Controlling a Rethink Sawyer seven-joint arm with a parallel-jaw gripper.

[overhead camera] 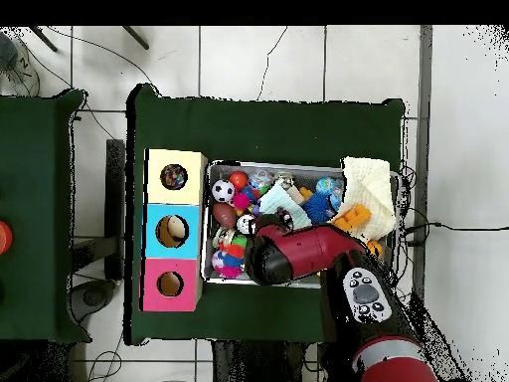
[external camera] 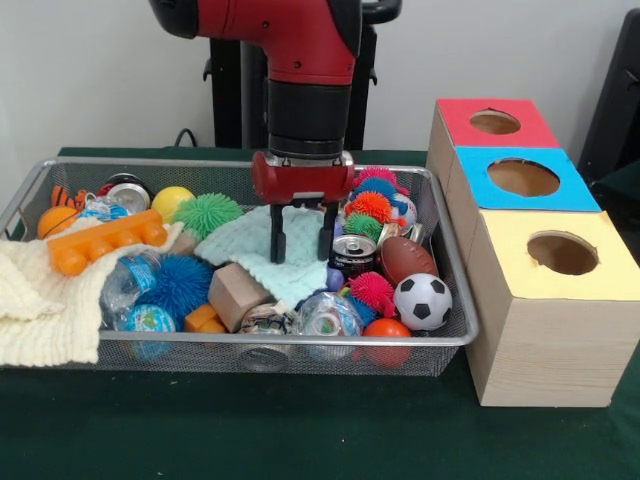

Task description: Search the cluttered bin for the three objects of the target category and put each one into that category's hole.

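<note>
The bin [external camera: 300,341] is a silver wire-mesh tray full of toys; it also shows in the overhead view [overhead camera: 298,165]. My gripper [external camera: 301,248] hangs over the bin's middle, open and empty, with its fingertips just above a mint-green knitted cloth [external camera: 240,245]. No printed rag shows plainly in the bin. A small white and blue printed scrap [external camera: 103,208] lies at the far left; I cannot tell what it is. The yellow-topped box [external camera: 520,285] stands right of the bin, with its round hole [external camera: 563,252]. In the overhead view that hole [overhead camera: 174,177] shows multicoloured stuff inside. The arm [overhead camera: 298,254] hides the gripper there.
A blue-topped box [external camera: 480,190] and a red-topped box [external camera: 460,130] stand behind the yellow one. In the bin lie a cream knitted cloth [external camera: 40,300], an orange block [external camera: 105,240], a wooden block [external camera: 237,293], a can [external camera: 352,255], a football [external camera: 407,258], a soccer ball [external camera: 422,300] and spiky balls.
</note>
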